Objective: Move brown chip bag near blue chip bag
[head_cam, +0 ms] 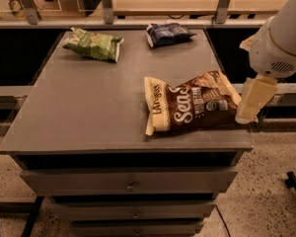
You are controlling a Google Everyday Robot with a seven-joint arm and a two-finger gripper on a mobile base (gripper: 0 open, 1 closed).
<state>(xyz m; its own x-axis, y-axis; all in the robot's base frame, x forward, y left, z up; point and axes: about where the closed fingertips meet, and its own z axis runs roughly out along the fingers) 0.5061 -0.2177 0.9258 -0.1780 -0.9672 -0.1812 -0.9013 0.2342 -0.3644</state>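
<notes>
The hand — beside brown chip bag.

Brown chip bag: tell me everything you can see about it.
The brown chip bag is a dark-brown, crinkly, glossy bag with a cream-yellow end and white lettering. It lies flat near the front right edge of the grey table. The gripper hangs just beside its right end; whether they touch cannot be told.
</notes>
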